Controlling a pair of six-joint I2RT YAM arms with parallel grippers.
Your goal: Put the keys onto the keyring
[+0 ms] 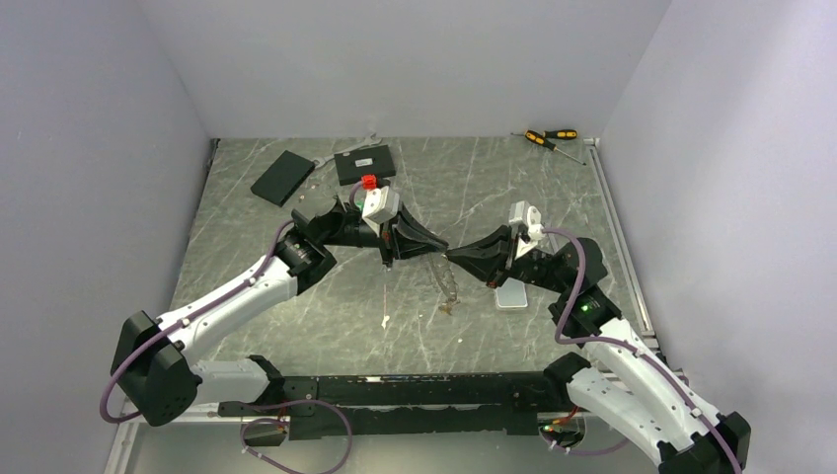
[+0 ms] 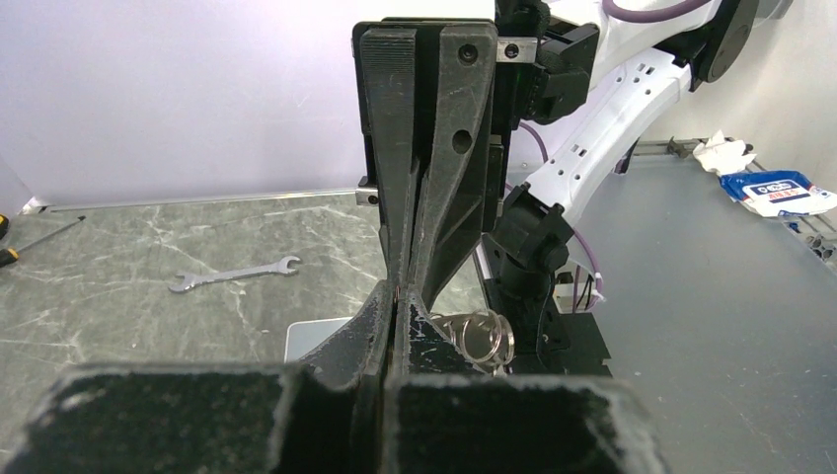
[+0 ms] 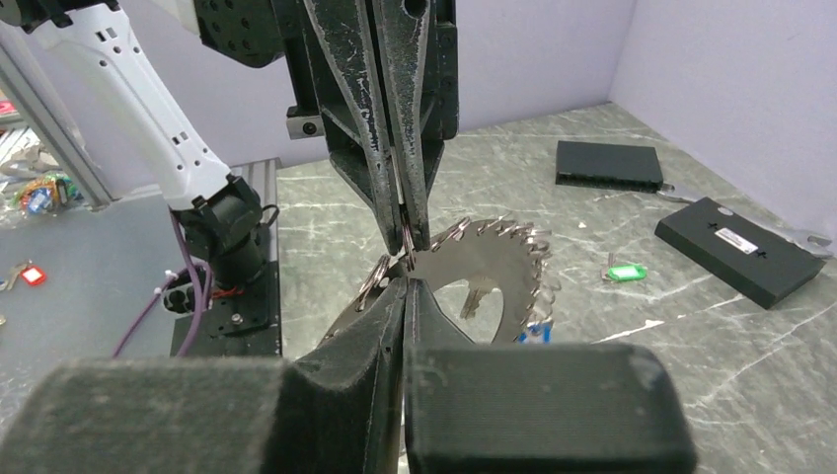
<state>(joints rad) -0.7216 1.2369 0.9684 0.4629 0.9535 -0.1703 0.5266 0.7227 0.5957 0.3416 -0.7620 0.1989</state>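
**Currently: both claws clenched at the keyring rim, ring held off the bench**

Keyring (image 3: 494, 259) sits centre frame in the right wrist view. It is a toothed grey disc, tilted, raised above the bench (image 3: 592, 385) and not lying on it.

Left claw (image 3: 404, 235) comes down from top centre, pinched tight, with a small wire loop showing at its tip. It grips the keyring by a rim piece, likely so the disc hangs steady and the rim faces the other arm.

Right claw (image 3: 405, 288) rises from bottom centre, also clenched, its tip just under the left one and touching the rim beside a few small split rings (image 3: 379, 280). The fingers hide whether any metal is actually between its pads, so I can't say. The tip-to-tip pose reads as one arm bracing while the other works a split ring open.

Green key (image 3: 622, 270) lies loose on the bench, right of centre and well apart from the keyring, not yet threaded. A blue bit (image 3: 533, 333) shows under the disc's lower edge, but I can't tell whether it is hung or lying.

Two black boxes (image 3: 740, 249) sit at upper right, out of the way.

Judgement: early stage, with at least the green key still to fetch. The risk is the thin loop slipping from the pinch.
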